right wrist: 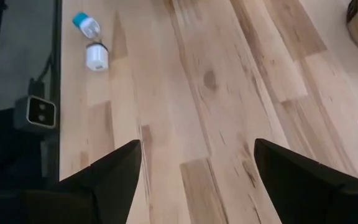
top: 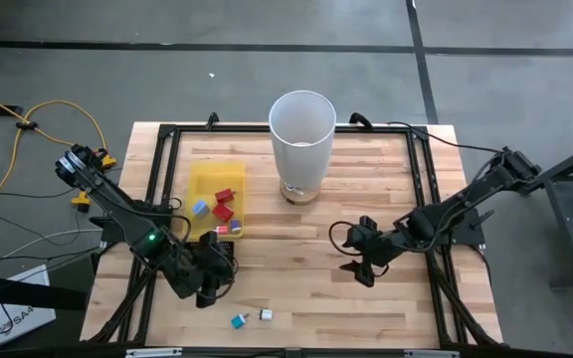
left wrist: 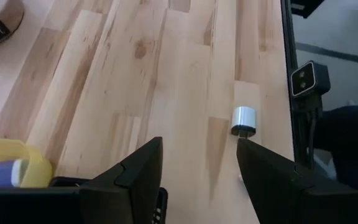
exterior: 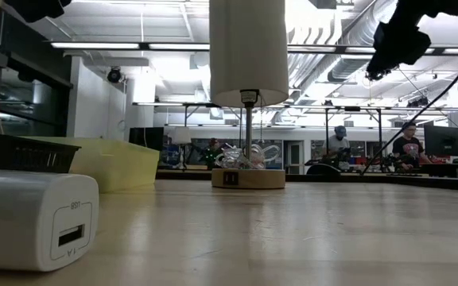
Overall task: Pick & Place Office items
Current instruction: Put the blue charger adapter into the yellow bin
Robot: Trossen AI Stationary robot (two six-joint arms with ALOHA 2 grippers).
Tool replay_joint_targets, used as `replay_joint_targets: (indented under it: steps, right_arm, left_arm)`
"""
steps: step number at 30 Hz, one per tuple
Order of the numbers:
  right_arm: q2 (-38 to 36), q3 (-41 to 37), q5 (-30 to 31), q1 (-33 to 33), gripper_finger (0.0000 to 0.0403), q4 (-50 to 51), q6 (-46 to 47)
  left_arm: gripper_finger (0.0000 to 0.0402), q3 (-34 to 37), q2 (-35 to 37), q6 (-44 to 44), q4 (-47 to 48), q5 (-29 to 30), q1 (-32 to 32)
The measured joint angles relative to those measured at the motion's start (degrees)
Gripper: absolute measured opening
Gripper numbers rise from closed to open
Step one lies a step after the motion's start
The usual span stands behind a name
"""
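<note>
While the left gripper (top: 207, 283) hovers near the front-left edge, fingers spread wide and empty, most office items (top: 219, 207) sit in the yellow tray (top: 203, 181) toward the left side. Two loose pieces, a teal piece (top: 238, 320) and a white adapter (top: 265, 315), lie at the front edge. Mid-counter, the right gripper (top: 363, 261) waits, open wider and empty. Risk: a low approach may nudge the adapter off the edge. The wooden counter (top: 366, 199) holds a white-shaded lamp (top: 301, 134) at its rear; people (exterior: 409, 145) work in the bright room behind.
</note>
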State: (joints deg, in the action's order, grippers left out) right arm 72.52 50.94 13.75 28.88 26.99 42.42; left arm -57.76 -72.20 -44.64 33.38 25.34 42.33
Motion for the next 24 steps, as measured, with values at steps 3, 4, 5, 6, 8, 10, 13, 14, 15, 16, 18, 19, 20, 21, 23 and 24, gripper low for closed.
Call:
replay_joint_targets:
  steps: [3, 4, 5, 6, 8, 10, 13, 14, 15, 16, 18, 19, 20, 21, 23, 24]
  right_arm:
    - [0.1, 0.0, -0.8, 0.0, 0.03, -0.2, 0.0]
    - [0.1, 0.0, -0.8, 0.0, 0.03, -0.6, -0.1]
    - [0.1, 0.0, -0.8, 0.0, 0.03, -0.8, -0.1]
    - [0.1, 0.0, -0.8, 0.0, 0.03, -0.9, -0.1]
    - [0.1, 0.0, -0.8, 0.0, 0.03, -1.4, -0.1]
    - [0.1, 0.0, -0.8, 0.0, 0.03, -2.2, -0.2]
    - [0.1, 0.0, -0.8, 0.0, 0.03, -2.8, -0.2]
    - [0.1, 0.0, -0.8, 0.0, 0.03, -2.9, -0.2]
    - [0.1, 0.0, -0.8, 0.0, 0.03, -3.0, -0.2]
    - [0.1, 0.0, -0.8, 0.0, 0.03, -3.0, -0.2]
    - [0.1, 0.0, -0.8, 0.0, 0.03, -3.2, -0.2]
    - [0.1, 0.0, -0.8, 0.0, 0.03, -3.4, -0.2]
    - [0.1, 0.0, -0.8, 0.0, 0.03, -3.5, -0.2]
    - [0.1, 0.0, -0.8, 0.0, 0.03, -3.5, -0.2]
    - [0.1, 0.0, -0.8, 0.0, 0.03, -3.5, -0.2]
    - [0.1, 0.0, -0.8, 0.0, 0.03, -3.5, -0.2]
  left_arm:
    - [0.0198, 0.0, 0.0, -1.8, 0.0, 0.0, 0.0]
    - [0.0198, 0.0, 0.0, -2.2, 0.0, 0.0, 0.0]
    - [0.0198, 0.0, 0.0, -2.6, 0.0, 0.0, 0.0]
    - [0.0198, 0.0, 0.0, -2.9, 0.0, 0.0, 0.0]
    - [0.0198, 0.0, 0.0, -3.0, 0.0, 0.0, 0.0]
    - [0.0198, 0.0, 0.0, -3.0, 0.0, -0.1, 0.0]
    - [0.0198, 0.0, 0.0, -2.5, 0.0, -1.0, 0.0]
    - [0.0198, 0.0, 0.0, -2.5, 0.0, -1.1, 0.0]
    - [0.0198, 0.0, 0.0, -2.5, 0.0, -1.2, 0.0]
    - [0.0198, 0.0, 0.0, -2.3, 0.0, -1.2, 0.0]
    - [0.0197, 0.0, 0.0, -2.3, 0.2, -1.2, 0.0]
    - [0.0196, 0.0, 0.0, -2.2, 0.4, -1.2, 0.0]
    - [0.0194, 0.0, 0.0, -2.1, 0.8, -1.2, 0.0]
    - [0.0192, 0.0, 0.0, -2.1, 1.2, -1.2, 0.0]
    - [0.0187, 0.0, 0.0, -2.6, 1.8, -1.3, 0.3]
    - [0.0184, 0.0, 0.0, -2.6, 2.0, -1.5, 0.3]
